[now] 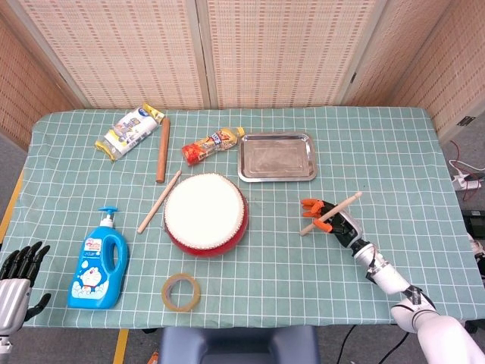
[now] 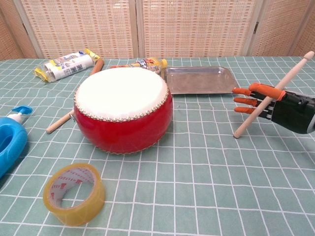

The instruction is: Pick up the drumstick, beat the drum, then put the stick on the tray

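A red drum (image 1: pixel 204 214) (image 2: pixel 123 108) with a white skin stands at the table's middle. Behind it to the right lies a bare metal tray (image 1: pixel 276 157) (image 2: pixel 197 79). My right hand (image 1: pixel 333 221) (image 2: pixel 280 105), black with orange fingertips, holds a wooden drumstick (image 1: pixel 331 213) (image 2: pixel 273 96) to the right of the drum. The stick slants, its lower end close to the cloth and its top end raised. A second drumstick (image 1: pixel 159 201) (image 2: pixel 59 123) lies on the table just left of the drum. My left hand (image 1: pixel 19 273) hangs off the near left corner, fingers apart, holding nothing.
A blue pump bottle (image 1: pixel 98 269) (image 2: pixel 10 142) lies at the near left. A tape roll (image 1: pixel 182 292) (image 2: pixel 74 194) sits in front of the drum. A wooden rod (image 1: pixel 162 149), a snack packet and a bottle lie behind the drum.
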{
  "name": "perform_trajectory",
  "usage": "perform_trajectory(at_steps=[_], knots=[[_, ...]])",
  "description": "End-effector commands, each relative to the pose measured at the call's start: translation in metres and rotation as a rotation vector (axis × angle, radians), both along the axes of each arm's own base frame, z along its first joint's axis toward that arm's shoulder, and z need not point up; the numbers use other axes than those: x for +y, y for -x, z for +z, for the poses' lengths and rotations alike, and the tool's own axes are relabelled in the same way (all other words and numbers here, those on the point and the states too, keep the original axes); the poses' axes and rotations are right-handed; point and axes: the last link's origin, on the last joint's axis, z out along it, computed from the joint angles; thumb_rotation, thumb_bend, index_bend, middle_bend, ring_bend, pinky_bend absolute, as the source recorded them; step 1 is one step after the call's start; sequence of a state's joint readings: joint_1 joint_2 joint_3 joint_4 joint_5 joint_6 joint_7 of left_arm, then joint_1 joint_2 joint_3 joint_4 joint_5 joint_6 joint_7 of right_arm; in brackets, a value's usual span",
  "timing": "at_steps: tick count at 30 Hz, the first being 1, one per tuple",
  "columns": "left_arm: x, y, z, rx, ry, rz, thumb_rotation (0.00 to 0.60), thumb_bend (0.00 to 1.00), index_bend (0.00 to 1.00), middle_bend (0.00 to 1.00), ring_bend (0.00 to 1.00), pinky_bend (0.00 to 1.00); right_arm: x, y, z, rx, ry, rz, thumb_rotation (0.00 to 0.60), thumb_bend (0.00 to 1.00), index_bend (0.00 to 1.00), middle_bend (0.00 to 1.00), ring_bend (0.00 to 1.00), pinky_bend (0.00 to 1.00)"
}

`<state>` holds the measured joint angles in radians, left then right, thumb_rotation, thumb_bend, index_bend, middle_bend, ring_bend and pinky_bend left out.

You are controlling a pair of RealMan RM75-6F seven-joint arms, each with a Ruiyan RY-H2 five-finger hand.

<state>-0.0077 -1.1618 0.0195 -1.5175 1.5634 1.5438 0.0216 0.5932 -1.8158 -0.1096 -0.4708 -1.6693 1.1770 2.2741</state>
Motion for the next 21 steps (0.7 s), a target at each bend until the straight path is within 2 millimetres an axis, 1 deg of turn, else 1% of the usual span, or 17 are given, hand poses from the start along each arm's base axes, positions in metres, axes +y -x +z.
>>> perform_trajectory(at_steps=[1, 4, 8, 16, 19, 21], knots=[[0.0, 0.0, 0.0, -0.001, 0.001, 0.001, 0.6, 0.2, 0.0, 0.0, 0.0, 0.0, 0.002, -0.006, -0.007, 0.003, -0.014, 0.022, 0.539, 0.21, 0.51, 0.25, 0.22, 0.26], [-0.001, 0.001, 0.0, -0.003, 0.003, 0.005, 0.6, 0.21, 0.0, 0.0, 0.0, 0.0, 0.002, -0.01, -0.012, 0.007, -0.025, 0.035, 0.539, 0.21, 0.51, 0.25, 0.22, 0.27], [-0.001, 0.002, 0.0, -0.004, 0.003, 0.008, 0.6, 0.2, 0.0, 0.0, 0.0, 0.0, 0.002, -0.011, -0.013, 0.009, -0.028, 0.037, 0.539, 0.21, 0.51, 0.26, 0.23, 0.28], [-0.002, 0.006, -0.001, -0.008, 0.01, 0.02, 0.6, 0.2, 0.0, 0.0, 0.0, 0.0, 0.004, -0.023, -0.032, 0.035, -0.059, 0.062, 0.537, 0.21, 0.57, 0.32, 0.29, 0.33], [-0.001, 0.007, -0.002, -0.008, 0.012, 0.022, 0.6, 0.2, 0.0, 0.0, 0.0, 0.0, 0.003, -0.026, -0.036, 0.039, -0.062, 0.063, 0.538, 0.21, 0.6, 0.37, 0.34, 0.36], [-0.001, 0.007, -0.003, -0.009, 0.013, 0.023, 0.6, 0.21, 0.0, 0.0, 0.0, 0.0, 0.002, -0.029, -0.038, 0.041, -0.059, 0.065, 0.539, 0.21, 0.65, 0.43, 0.4, 0.4]])
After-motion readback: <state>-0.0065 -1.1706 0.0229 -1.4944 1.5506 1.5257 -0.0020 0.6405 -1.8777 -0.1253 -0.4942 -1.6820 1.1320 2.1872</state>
